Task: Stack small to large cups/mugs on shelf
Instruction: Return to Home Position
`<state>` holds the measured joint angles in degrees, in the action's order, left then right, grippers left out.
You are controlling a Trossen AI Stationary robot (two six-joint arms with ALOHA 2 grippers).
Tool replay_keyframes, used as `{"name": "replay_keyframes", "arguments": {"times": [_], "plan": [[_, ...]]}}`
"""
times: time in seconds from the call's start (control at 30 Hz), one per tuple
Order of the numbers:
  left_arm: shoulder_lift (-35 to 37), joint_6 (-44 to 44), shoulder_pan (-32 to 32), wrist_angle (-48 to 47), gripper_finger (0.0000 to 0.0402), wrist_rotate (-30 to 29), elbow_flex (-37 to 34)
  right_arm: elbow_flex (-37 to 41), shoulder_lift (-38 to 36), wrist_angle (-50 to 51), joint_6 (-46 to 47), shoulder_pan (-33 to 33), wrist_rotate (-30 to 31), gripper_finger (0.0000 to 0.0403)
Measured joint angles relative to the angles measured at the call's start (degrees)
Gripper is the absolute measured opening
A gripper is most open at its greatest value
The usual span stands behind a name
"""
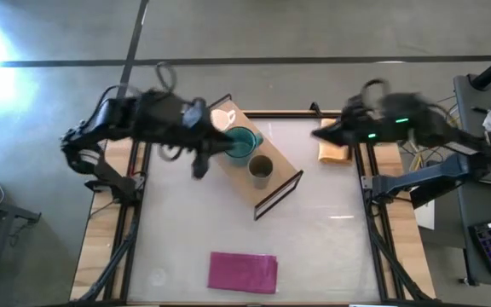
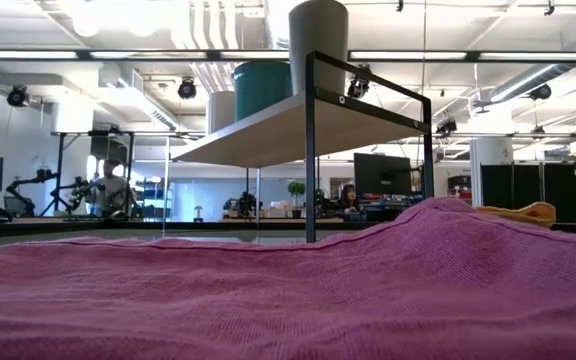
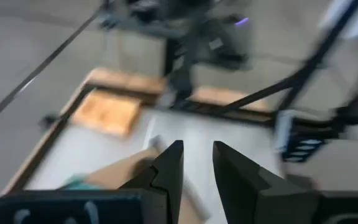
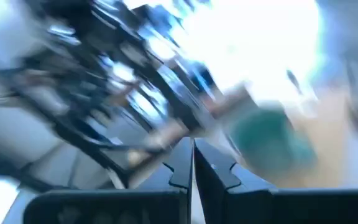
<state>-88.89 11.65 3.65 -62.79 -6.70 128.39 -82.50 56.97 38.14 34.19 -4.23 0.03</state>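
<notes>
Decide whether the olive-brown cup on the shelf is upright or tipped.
Upright: the olive-brown cup shows its round mouth from above and stands tall on the shelf.

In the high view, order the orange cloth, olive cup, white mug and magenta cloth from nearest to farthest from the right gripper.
From the right gripper:
1. orange cloth, right beside it
2. olive cup, on the shelf
3. white mug, at the shelf's other end
4. magenta cloth, far off, away from the shelf

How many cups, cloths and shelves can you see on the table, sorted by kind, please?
Cups and mugs: 3 (white mug, teal mug, olive cup)
Cloths: 2 (magenta cloth, orange cloth)
Shelf: 1
Total: 6
</notes>
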Motion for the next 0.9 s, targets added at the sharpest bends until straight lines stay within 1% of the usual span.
{"name": "replay_keyframes", "arguments": {"times": [0.03,0.1,0.13,0.2,0.23,0.3,0.33,0.37,0.4,0.47,0.57,0.67,0.77,0.83,0.9], "plan": [[1.2,0.0,1.0,2.0,0.0072,0.2,-1.4,0.2,-1.4,-3.3,-4.3,1.4,-0.8,0.0009],[3.9,-0.1,2.9,4.8,0.0072,0.3,-6.6,1.5,-3.5,-8.1,-10.5,5.0,-4.2,0.0009],[5.4,-0.1,3.7,7.4,0.0072,0.1,-10.2,2.4,-4.3,-9.4,-12.3,7.1,-6.0,0.0009],[9.1,-0.1,5.0,16.7,0.0072,0.2,-19.5,5.5,-5.1,-9.9,-14.2,12.1,-7.9,0.0009],[11.3,0.0,5.5,22.4,0.0072,0.9,-25.4,7.5,-5.2,-10.7,-14.9,14.7,-7.4,0.0009],[15.9,0.4,5.8,34.5,0.0072,4.1,-36.0,12.5,-5.7,-13.2,-12.6,18.5,-2.0,0.0009],[18.6,0.4,5.7,40.1,0.0072,5.4,-41.4,15.0,-6.0,-14.2,-12.0,19.0,1.0,0.0009],[21.3,0.2,5.4,44.1,0.0072,6.2,-45.8,17.1,-7.1,-14.6,-12.0,18.8,2.4,0.0009],[24.2,-0.3,4.8,47.0,0.0072,6.2,-49.6,19.0,-8.8,-14.2,-12.0,18.3,2.5,0.0009],[30.7,-1.2,2.5,48.3,0.0072,5.6,-55.2,21.2,-14.3,-14.1,-12.5,16.0,2.5,0.0009],[40.4,-1.9,-1.9,48.7,0.0072,4.8,-61.6,23.7,-24.8,-13.7,-15.8,12.2,3.0,0.0009],[48.8,-3.9,-4.9,48.4,0.0072,4.8,-68.1,28.9,-34.0,-13.7,-18.2,10.5,3.1,0.0009],[54.8,-4.5,-6.0,48.9,0.0072,4.4,-75.6,35.5,-41.1,-13.3,-19.6,10.2,3.1,0.0009],[58.9,-3.2,-6.1,51.4,0.0072,3.2,-80.6,40.0,-45.7,-16.2,-21.4,10.2,3.2,0.0009],[63.7,-2.0,-6.1,50.8,0.0072,3.2,-86.0,44.2,-49.9,-20.0,-23.5,10.2,3.0,0.0009]]}}
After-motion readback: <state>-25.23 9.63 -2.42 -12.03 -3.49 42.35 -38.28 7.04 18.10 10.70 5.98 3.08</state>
